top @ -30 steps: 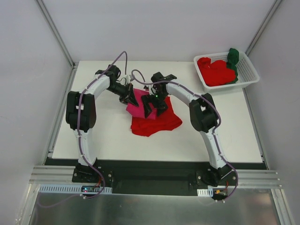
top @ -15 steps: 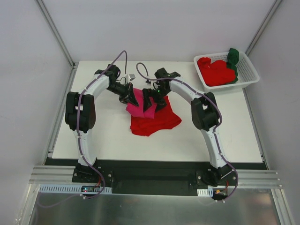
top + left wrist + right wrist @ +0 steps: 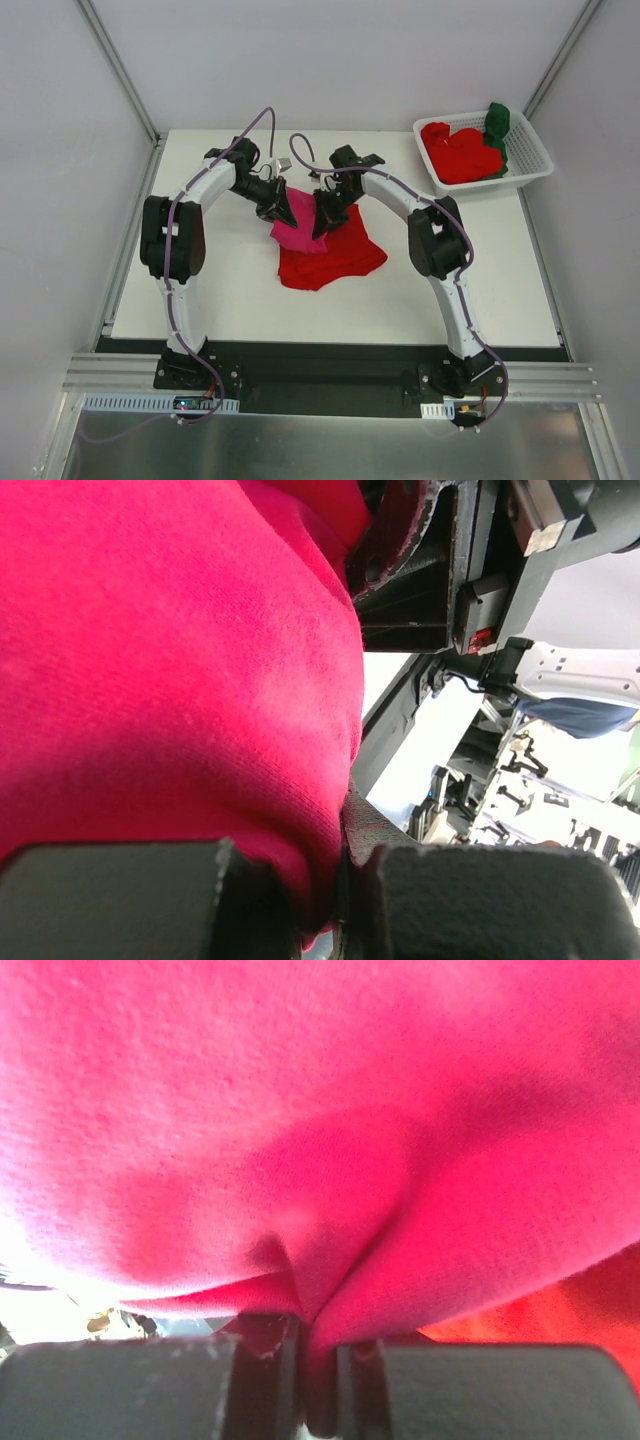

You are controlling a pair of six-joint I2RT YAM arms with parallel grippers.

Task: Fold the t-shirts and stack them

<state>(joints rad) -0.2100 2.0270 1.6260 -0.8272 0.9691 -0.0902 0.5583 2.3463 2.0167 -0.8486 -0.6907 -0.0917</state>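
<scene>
I see left gripper point(image 3: 340, 880) clamped on magenta t-shirt point(image 3: 300, 238) edge, right gripper point(image 3: 318, 1380) pinched shut on bunched crease. Shirt spans between both tools, red t-shirt point(image 3: 335, 260) beneath. I judge cloth light, limp, stretchy: take hold at hem corners.

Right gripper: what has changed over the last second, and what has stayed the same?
The right gripper, open over the magenta-pink cloth t-shirt a second ago, has closed and now pinches a fold of its fabric. The left gripper stayed shut on the same shirt. The bright red t-shirt beneath it and the white slotted plastic basket did not move.
</scene>
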